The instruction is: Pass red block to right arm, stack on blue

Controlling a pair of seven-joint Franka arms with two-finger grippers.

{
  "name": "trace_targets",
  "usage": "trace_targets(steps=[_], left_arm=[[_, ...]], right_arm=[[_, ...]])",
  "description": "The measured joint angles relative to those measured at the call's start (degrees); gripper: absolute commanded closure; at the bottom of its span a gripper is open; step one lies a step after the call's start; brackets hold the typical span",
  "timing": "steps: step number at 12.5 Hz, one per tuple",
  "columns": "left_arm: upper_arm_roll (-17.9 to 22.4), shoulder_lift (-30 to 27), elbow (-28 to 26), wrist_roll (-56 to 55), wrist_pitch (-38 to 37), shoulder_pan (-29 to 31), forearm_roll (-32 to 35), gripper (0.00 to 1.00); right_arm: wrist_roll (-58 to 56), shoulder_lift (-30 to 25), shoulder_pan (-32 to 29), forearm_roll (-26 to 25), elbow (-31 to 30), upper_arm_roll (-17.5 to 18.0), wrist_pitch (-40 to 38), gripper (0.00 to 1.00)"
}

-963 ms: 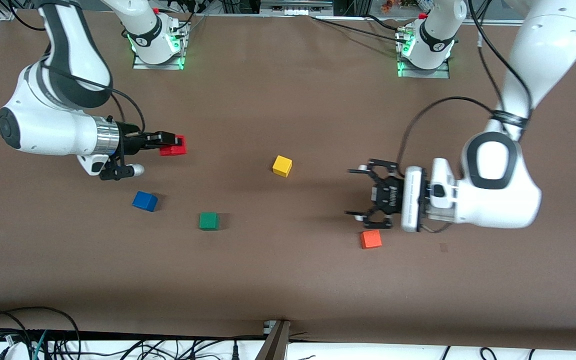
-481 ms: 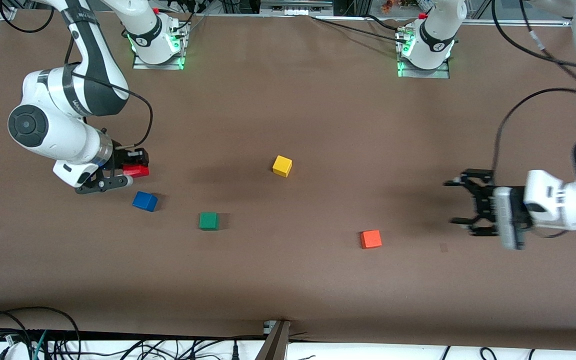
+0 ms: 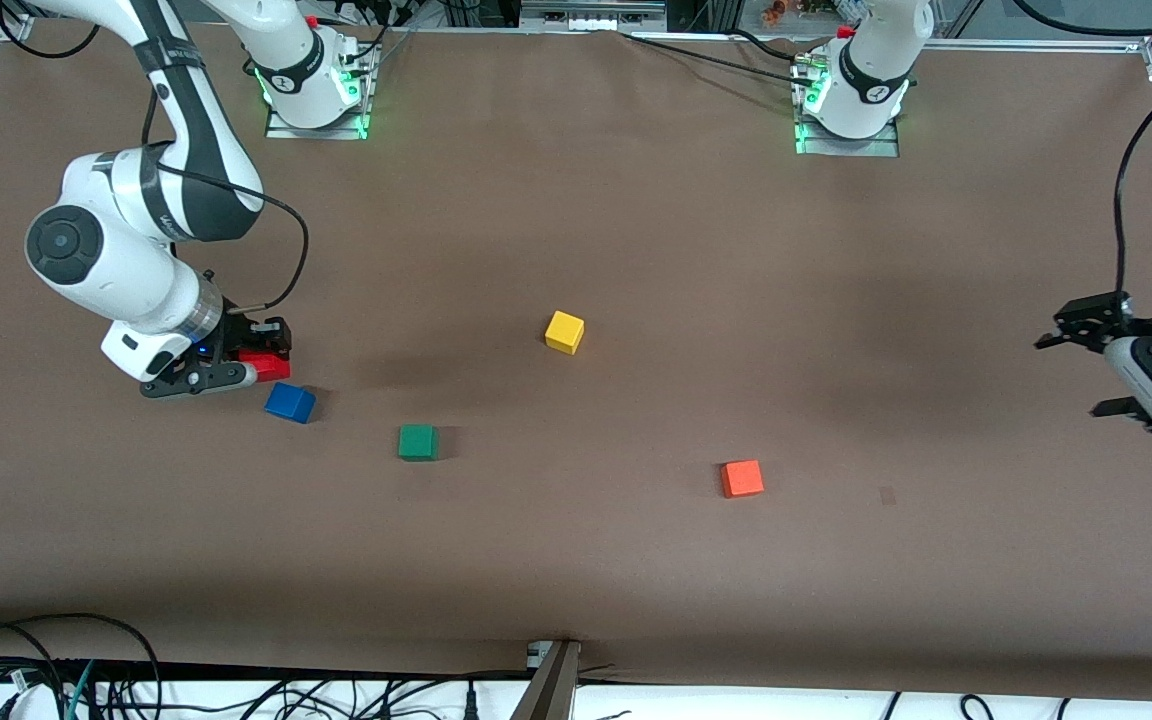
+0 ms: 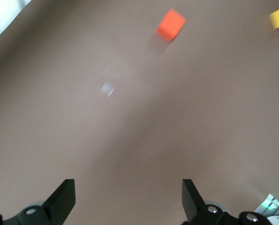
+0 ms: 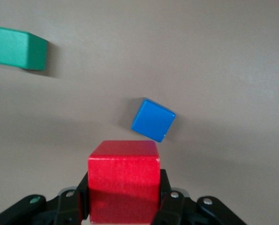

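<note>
My right gripper [image 3: 269, 352] is shut on the red block [image 3: 266, 364] and holds it in the air over the table close beside the blue block [image 3: 289, 402]. In the right wrist view the red block [image 5: 124, 180] sits between the two fingers and the blue block [image 5: 153, 120] lies on the table just past it, apart from it. My left gripper [image 3: 1086, 372] is open and empty, up in the air at the left arm's end of the table; its fingertips [image 4: 64, 199] show wide apart over bare table.
A green block [image 3: 417, 441] lies nearer the front camera than the blue one and also shows in the right wrist view [image 5: 18, 48]. A yellow block [image 3: 564, 331] sits mid-table. An orange-red block [image 3: 741, 478] lies toward the left arm's end and shows in the left wrist view [image 4: 171, 25].
My right gripper has carried the red block down toward the blue block. My left gripper has drawn back from the orange-red block to the left arm's end of the table, still open.
</note>
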Motion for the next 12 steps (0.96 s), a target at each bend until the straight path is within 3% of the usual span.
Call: trace_targets(steps=[2, 6, 12], left_arm=[[-0.3, -0.9, 0.0, -1.7, -3.4, -0.6, 6.2, 0.00], [-0.1, -1.3, 0.0, -2.4, -5.7, -3.3, 12.4, 0.00], [1.5, -1.3, -0.2, -3.8, -6.4, -3.9, 14.5, 0.00]], right_arm=[[-0.1, 2.6, 0.0, -2.2, -0.3, 0.0, 2.4, 1.00], [-4.7, 5.1, 0.0, -2.7, -0.3, 0.0, 7.5, 1.00], [-14.8, 10.4, -0.7, -2.7, -0.1, -0.1, 14.2, 1.00]])
